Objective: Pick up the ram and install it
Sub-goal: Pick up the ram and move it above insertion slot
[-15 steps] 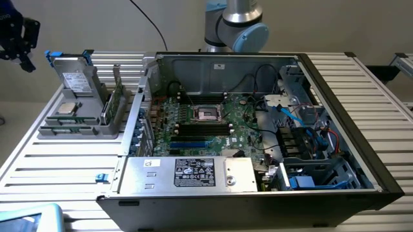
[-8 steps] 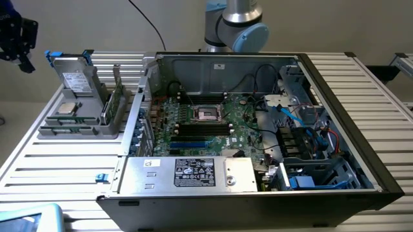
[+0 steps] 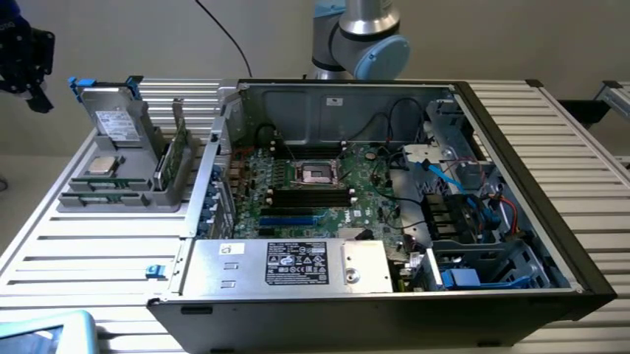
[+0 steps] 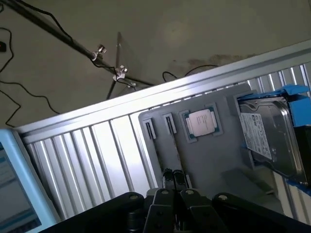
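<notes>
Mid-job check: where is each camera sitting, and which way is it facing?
Exterior view: off the arm, raised, looking down into the open computer case; the arm rises behind it.
Wrist view: on the wrist, looking past the gripper onto the gray holder.
Shared: the holder, its processor chip and hard drive.

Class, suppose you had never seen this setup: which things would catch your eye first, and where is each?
The open computer case dominates the slatted table, its green motherboard and black memory slots bare inside. On the exterior view's left, a grey holder carries a hard drive in a blue bracket, a silver processor chip and the ram standing on edge. The gripper hangs over that holder.
</notes>
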You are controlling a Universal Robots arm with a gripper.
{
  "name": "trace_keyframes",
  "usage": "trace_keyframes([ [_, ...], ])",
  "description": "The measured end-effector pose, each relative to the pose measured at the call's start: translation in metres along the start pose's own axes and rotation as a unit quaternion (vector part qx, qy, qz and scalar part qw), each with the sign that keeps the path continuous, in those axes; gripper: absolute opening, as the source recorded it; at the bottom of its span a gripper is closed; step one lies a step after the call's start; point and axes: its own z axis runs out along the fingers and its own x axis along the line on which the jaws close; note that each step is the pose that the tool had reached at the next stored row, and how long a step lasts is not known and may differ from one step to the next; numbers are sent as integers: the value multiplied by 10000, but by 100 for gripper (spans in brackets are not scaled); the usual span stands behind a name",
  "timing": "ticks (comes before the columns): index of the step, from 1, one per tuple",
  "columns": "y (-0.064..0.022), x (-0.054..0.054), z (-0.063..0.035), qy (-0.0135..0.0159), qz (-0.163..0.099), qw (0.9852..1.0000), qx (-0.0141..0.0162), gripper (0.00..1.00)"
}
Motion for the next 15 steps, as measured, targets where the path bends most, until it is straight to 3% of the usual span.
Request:
trace_keyframes([
  [8, 0, 0, 0, 9, -570, 9983, 85, 11],
  [15, 0, 0, 0, 11, -620, 9980, 90, 11],
])
